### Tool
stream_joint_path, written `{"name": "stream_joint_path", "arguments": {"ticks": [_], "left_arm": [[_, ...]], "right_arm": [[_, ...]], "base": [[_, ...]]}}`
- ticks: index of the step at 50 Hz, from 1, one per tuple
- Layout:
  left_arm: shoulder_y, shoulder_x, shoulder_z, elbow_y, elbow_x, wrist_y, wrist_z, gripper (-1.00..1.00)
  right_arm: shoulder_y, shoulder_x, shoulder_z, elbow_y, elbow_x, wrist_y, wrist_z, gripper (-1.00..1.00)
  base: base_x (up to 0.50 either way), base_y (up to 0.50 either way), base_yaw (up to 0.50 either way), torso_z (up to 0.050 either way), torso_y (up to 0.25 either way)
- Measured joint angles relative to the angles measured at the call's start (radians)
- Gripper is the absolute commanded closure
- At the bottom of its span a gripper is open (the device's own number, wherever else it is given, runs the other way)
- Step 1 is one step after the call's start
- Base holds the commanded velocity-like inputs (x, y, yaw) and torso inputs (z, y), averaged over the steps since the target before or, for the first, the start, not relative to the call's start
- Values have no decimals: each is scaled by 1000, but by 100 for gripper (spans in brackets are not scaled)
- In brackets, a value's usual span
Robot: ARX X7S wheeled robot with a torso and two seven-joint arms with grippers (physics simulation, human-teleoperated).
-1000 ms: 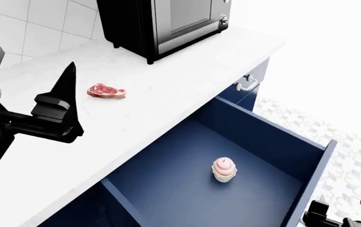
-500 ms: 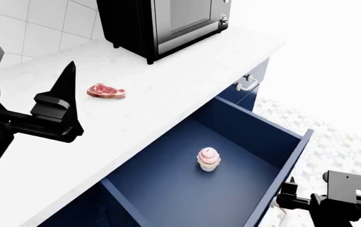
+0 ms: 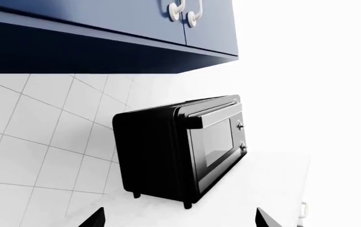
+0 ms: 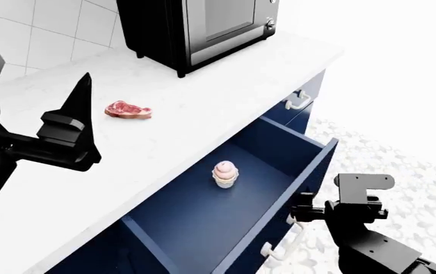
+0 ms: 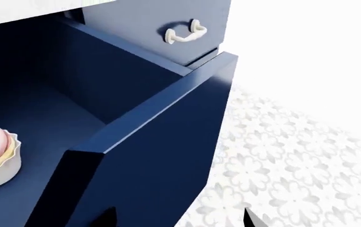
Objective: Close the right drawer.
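My right gripper (image 4: pixel 303 216) presses the front of the right drawer (image 4: pixel 279 197), jaw state unreadable. Drawer sits below the worktop (image 4: pixel 202 108) front edge, roughly half open, cupcake (image 4: pixel 224 173) inside. Remaining: push fully shut.

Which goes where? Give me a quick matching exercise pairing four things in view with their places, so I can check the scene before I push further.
Things:
1. cupcake
2. steak
3. toaster oven
4. right gripper

Places:
A. on the white countertop, out in the open
B. at the back of the countertop, by the tiled wall
C. inside the right drawer
D. at the outside of the drawer front

Pairs: 1-C, 2-A, 3-B, 4-D
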Motion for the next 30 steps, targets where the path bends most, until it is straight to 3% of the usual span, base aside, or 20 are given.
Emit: {"name": "stream_joint_path", "arguments": {"ticks": [21,30], "left_arm": [[7,-5,3,1,2,9,-1,-100],[10,-7,5,2,4,13,-1,-100]], "right_arm": [[37,-306,23,371,-27,-1,-236,-100],[35,-380,18,450,-27,-6,-296,-100]], "base": [[0,0,0,0,0],[0,0,0,0,0]]}}
